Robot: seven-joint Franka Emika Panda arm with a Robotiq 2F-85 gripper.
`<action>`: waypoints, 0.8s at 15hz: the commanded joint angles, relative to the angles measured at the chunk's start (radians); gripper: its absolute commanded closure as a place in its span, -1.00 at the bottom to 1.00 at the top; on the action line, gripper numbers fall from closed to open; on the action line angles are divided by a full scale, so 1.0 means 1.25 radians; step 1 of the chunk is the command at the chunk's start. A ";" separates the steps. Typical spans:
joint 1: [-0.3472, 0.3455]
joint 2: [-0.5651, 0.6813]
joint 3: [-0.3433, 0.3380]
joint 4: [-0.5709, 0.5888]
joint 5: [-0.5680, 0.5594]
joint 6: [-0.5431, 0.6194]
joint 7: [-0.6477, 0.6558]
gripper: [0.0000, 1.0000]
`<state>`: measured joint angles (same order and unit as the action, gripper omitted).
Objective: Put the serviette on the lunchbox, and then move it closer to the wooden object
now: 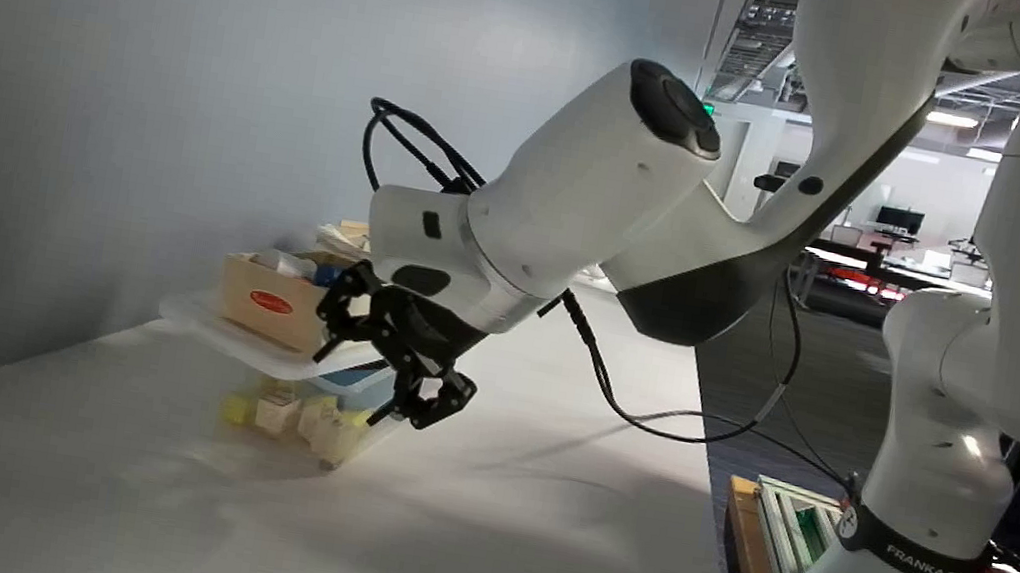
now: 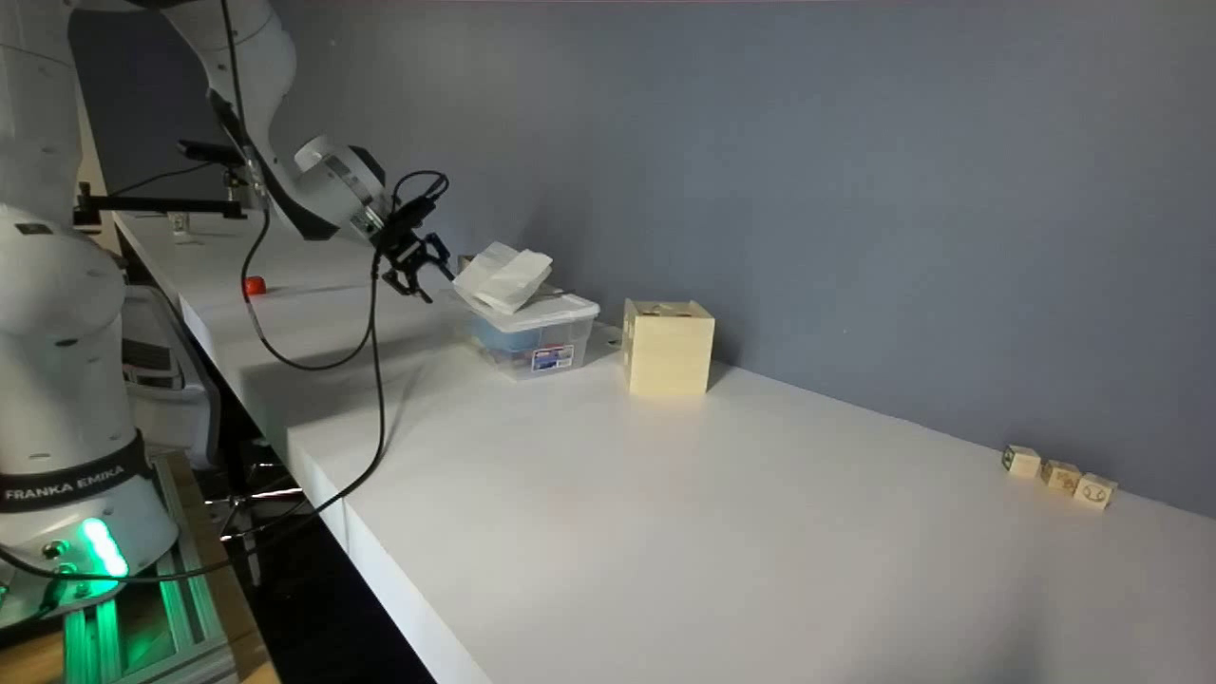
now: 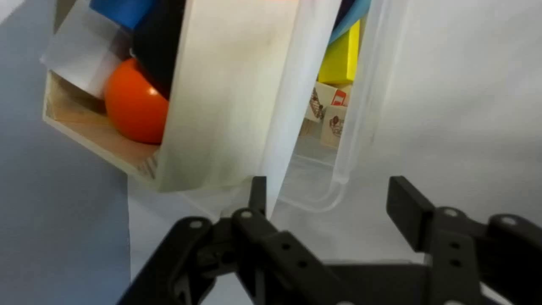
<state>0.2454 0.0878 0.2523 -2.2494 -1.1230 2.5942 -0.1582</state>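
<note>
Serviette (image 2: 506,278) on the lunchbox (image 2: 537,340), gripper (image 2: 440,289) holding nothing

At far left in an exterior view stands the white arm (image 2: 57,285), a green light (image 2: 103,546) glowing low on it. To its right, a small red object (image 2: 256,285) sits on the white table (image 2: 807,532). Next hangs the black gripper, tilted downward, seen just left of the serviette; the depth between them cannot be told there. In the wrist view its fingers (image 3: 408,216) are spread wide apart and grasp nothing. Then comes the lunchbox, clear plastic with bluish contents, a label (image 2: 553,358) on its side and a white lid (image 2: 567,309) on top. White and creased, the serviette lies over the left part of that lid. Farther right stands the wooden cube (image 2: 670,351), near the lunchbox but apart from it. At far right, three small wooden blocks (image 2: 1061,476) sit in a row by the grey wall (image 2: 855,190).
</note>
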 commanded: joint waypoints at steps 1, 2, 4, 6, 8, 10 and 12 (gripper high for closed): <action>0.012 -0.066 0.013 -0.024 0.039 -0.014 0.000 -1.00; 0.013 -0.085 0.015 -0.033 0.054 -0.011 -0.005 -1.00; 0.004 -0.136 0.010 -0.068 0.138 0.035 -0.048 -1.00; -0.004 -0.201 -0.010 -0.127 0.264 0.115 -0.123 -1.00; -0.003 -0.276 -0.052 -0.198 0.369 0.188 -0.176 -1.00; 0.010 -0.341 -0.109 -0.263 0.455 0.234 -0.199 -1.00; -0.012 -0.277 -0.075 -0.198 0.421 0.208 -0.187 -1.00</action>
